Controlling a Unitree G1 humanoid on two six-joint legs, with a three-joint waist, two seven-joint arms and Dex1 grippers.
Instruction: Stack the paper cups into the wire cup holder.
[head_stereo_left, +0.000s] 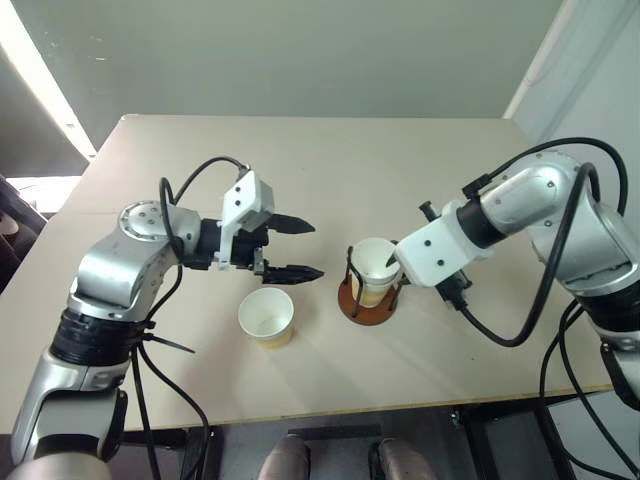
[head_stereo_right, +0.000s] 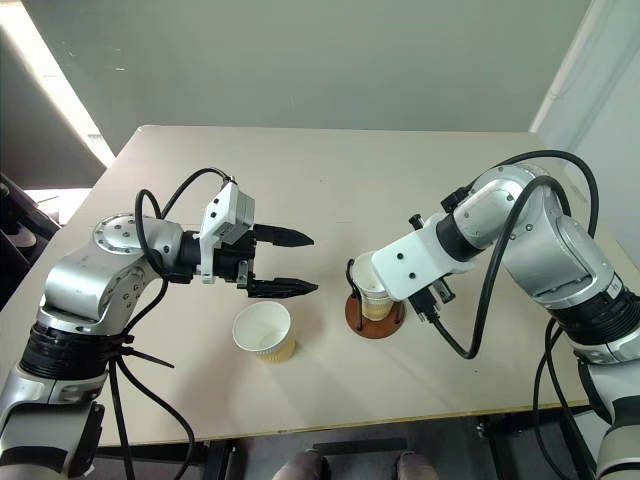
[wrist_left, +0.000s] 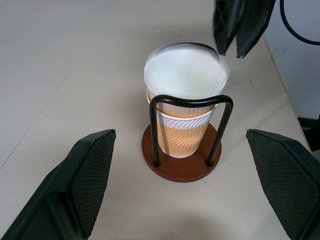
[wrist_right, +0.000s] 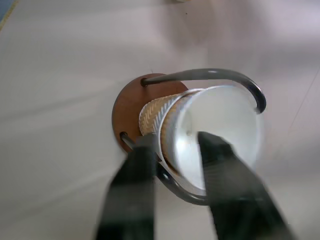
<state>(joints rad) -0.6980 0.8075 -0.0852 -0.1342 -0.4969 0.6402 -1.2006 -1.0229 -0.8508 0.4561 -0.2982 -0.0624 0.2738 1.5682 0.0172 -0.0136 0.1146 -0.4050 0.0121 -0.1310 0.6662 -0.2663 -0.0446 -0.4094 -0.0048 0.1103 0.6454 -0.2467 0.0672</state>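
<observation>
Two tan ribbed paper cups (wrist_left: 182, 125) sit nested in the black-wire, brown-based holder (wrist_left: 180, 162); the right tool (wrist_right: 175, 165) straddles the top rim, fingers parted. The left tool (head_stereo_left: 295, 248) hangs open above a third cup (head_stereo_left: 266, 316). No writing is legible.

The cups in the wire cup holder (wrist_left: 186, 150) look like paper with a ribbed tan wall (wrist_left: 182, 141) and a smooth white rim. The holder's base is glossy reddish-brown, maybe wood; its uprights are thin shiny black wire. The left gripper's fingers (wrist_left: 90, 175) have dotted matt black pads. The table (head_stereo_left: 330, 170) is matt beige.
</observation>
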